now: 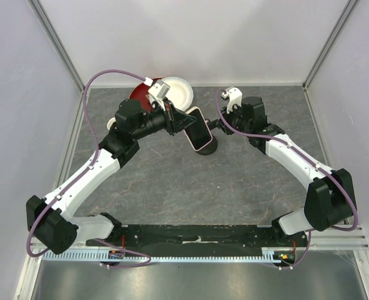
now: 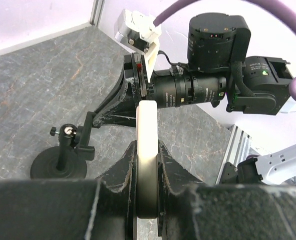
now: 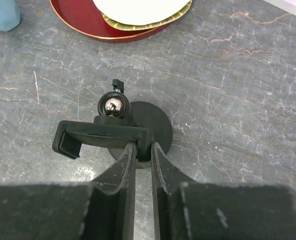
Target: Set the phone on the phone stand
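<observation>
The phone point(image 1: 201, 129), black screen with a pale pinkish rim, is held tilted in the air by my left gripper point(image 1: 193, 122), which is shut on it. In the left wrist view the phone point(image 2: 148, 127) stands edge-on between the fingers point(image 2: 170, 165). The black phone stand point(image 1: 207, 149) sits on the table right under the phone's lower end. In the right wrist view the stand's disc base point(image 3: 155, 125), ball joint and bracket point(image 3: 102, 136) show. My right gripper point(image 3: 143, 146) is shut on the bracket's right end. The stand also shows in the left wrist view point(image 2: 62, 157).
A red plate point(image 1: 139, 94) with a cream plate point(image 1: 177, 91) on it lies at the back of the table, behind the left gripper; both show in the right wrist view point(image 3: 87, 22). A light blue object point(image 3: 2, 14) sits at far left. White walls enclose the table.
</observation>
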Robot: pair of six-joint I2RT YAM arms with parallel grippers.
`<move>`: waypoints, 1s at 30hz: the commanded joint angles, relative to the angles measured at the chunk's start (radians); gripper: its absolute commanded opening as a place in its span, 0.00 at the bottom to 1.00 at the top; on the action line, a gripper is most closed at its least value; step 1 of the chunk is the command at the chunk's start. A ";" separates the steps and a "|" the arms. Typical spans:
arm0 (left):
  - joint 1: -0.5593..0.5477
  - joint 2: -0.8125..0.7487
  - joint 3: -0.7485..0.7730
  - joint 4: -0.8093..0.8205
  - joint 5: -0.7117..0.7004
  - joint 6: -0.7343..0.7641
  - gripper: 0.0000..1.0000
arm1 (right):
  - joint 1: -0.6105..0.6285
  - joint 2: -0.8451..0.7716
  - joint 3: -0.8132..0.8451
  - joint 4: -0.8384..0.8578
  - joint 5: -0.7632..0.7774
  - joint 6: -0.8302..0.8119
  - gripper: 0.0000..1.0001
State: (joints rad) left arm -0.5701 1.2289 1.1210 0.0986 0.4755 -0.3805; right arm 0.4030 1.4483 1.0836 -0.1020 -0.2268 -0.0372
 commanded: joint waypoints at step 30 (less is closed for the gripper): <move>-0.020 0.035 0.080 0.044 -0.025 -0.011 0.02 | 0.002 -0.039 -0.060 0.125 -0.013 0.076 0.39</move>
State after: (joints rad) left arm -0.5869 1.2751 1.1564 0.0757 0.4473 -0.3851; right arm 0.4023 1.4361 1.0275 -0.0650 -0.2531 0.0303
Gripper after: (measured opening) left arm 0.188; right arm 0.420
